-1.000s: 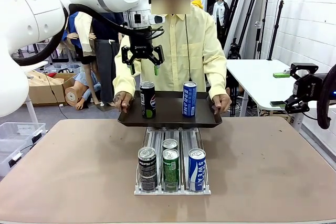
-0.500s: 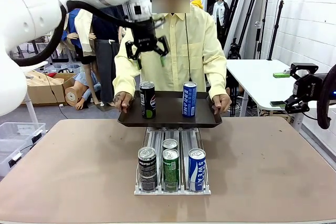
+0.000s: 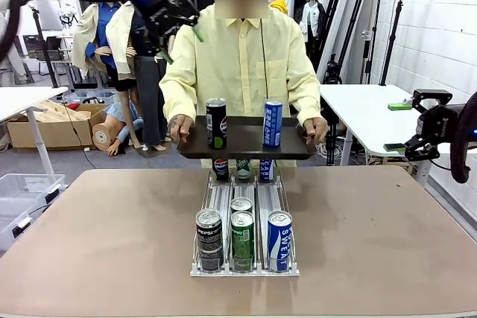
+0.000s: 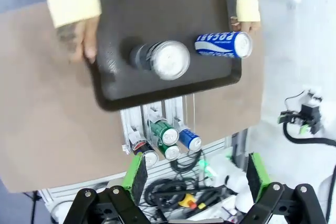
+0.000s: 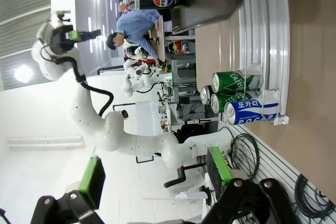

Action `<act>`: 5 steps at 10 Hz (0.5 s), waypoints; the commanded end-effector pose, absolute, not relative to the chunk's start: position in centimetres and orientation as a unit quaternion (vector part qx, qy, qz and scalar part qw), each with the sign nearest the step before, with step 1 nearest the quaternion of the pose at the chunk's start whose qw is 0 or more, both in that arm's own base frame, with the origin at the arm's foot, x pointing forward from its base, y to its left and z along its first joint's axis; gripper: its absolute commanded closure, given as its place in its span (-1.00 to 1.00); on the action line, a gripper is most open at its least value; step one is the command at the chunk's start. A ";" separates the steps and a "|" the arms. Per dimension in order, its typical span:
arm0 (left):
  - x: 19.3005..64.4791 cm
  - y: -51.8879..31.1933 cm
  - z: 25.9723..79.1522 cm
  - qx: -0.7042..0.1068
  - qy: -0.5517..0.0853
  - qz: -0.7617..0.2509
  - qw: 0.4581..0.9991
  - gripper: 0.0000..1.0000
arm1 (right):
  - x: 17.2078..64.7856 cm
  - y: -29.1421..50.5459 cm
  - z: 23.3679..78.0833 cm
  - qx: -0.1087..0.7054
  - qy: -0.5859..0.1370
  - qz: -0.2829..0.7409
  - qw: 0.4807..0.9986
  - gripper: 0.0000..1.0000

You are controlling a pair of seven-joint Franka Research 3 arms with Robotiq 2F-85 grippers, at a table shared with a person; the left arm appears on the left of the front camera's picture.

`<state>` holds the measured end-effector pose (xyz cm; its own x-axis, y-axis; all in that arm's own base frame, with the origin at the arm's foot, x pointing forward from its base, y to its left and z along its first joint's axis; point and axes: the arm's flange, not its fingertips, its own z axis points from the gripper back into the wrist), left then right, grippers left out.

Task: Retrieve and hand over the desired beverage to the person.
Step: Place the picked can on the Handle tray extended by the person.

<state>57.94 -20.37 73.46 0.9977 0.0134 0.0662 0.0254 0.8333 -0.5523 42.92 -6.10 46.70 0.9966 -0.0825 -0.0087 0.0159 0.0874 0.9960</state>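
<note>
The person in a pale-yellow shirt holds a dark tray with both hands above the far end of the table. On it stand a black Pepsi can and a blue Pocari can. My left gripper hangs open and empty high up, left of the person's shoulder. In the left wrist view it looks down on the tray, the Pepsi can and the Pocari can, well above them. My right gripper stays open at the right edge, away from the table.
A clear can rack lies mid-table with a Pepsi can, green cans and a blue can at its front, and more cans at its back under the tray. A white side table stands at the right.
My left gripper has risen and swung left, away from above the Pepsi can. The person has lifted the tray, uncovering the cans at the rack's back. The right arm has not moved.
</note>
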 end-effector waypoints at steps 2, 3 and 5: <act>49.7 -12.4 67.6 -0.372 -0.068 0.045 0.925 -1.00 | 42.9 -5.9 46.7 0.671 -0.026 -0.035 0.740 -1.00; 48.0 -9.1 66.6 -0.404 -0.085 0.063 0.908 -1.00 | 42.9 -5.9 46.7 0.671 -0.026 -0.035 0.740 -1.00; 46.9 -3.9 64.4 -0.452 -0.095 0.071 0.884 -1.00 | 42.9 -5.9 46.7 0.671 -0.026 -0.035 0.740 -1.00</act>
<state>49.43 -3.97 67.49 0.9696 0.2320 0.0775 -0.0836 0.6122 -0.7863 42.92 -6.12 46.70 0.9965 -0.0829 -0.0087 0.0160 0.0878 0.9960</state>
